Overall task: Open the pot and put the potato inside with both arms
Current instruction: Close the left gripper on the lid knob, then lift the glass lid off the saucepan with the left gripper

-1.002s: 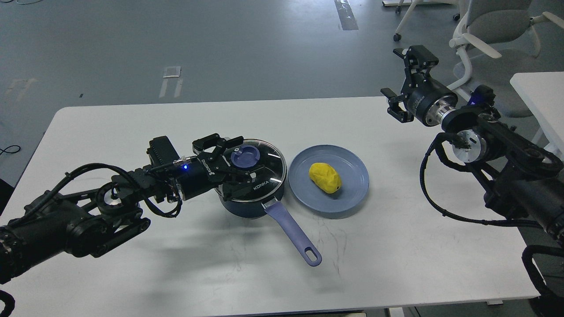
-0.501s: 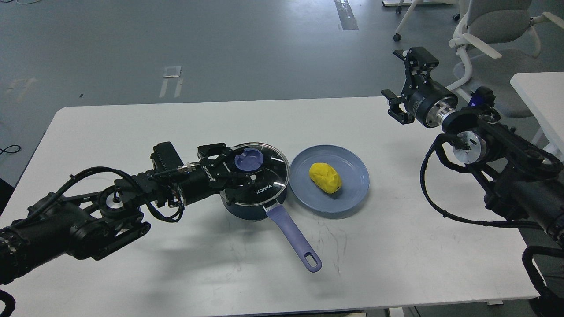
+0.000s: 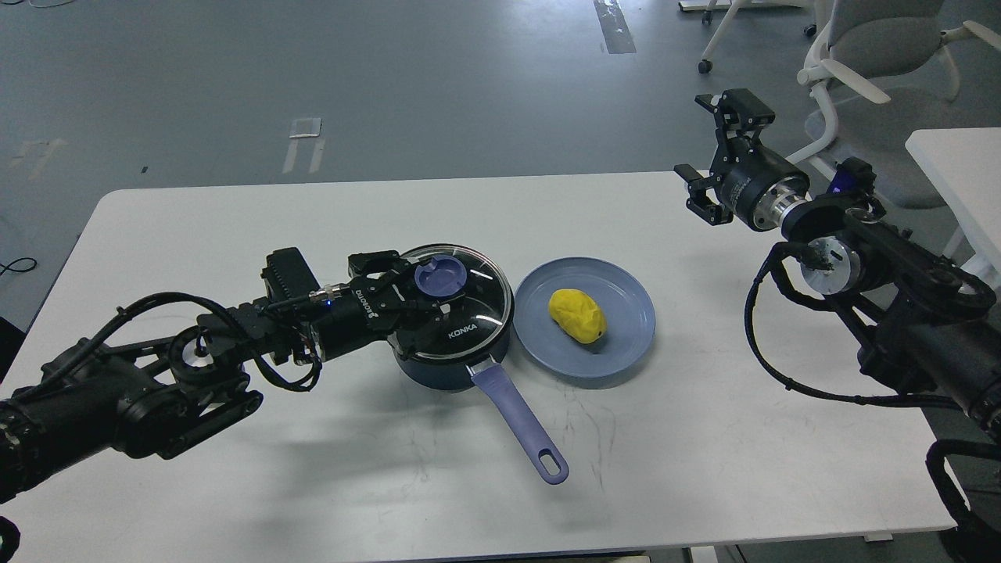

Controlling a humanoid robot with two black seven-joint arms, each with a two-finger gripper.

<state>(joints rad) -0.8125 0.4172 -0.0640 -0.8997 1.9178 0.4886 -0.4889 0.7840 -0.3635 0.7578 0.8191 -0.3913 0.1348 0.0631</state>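
Note:
A dark blue pot (image 3: 438, 371) with a long purple handle (image 3: 520, 418) stands mid-table. Its glass lid (image 3: 477, 313) has a purple knob (image 3: 439, 275) and sits a little tilted on the rim. My left gripper (image 3: 421, 285) comes in from the left and is shut on the knob, one finger on each side. A yellow potato (image 3: 577, 314) lies on a blue plate (image 3: 626, 336) just right of the pot. My right gripper (image 3: 704, 145) is open and empty, in the air over the table's far right edge, well away from the potato.
The white table (image 3: 235, 227) carries only the pot and the plate. Office chairs (image 3: 860, 47) stand behind at the right. A second white table (image 3: 958, 168) is at the right edge.
My left gripper has closed from open around the knob onto it, and the lid has shifted and tipped slightly. The right gripper has drifted a little lower.

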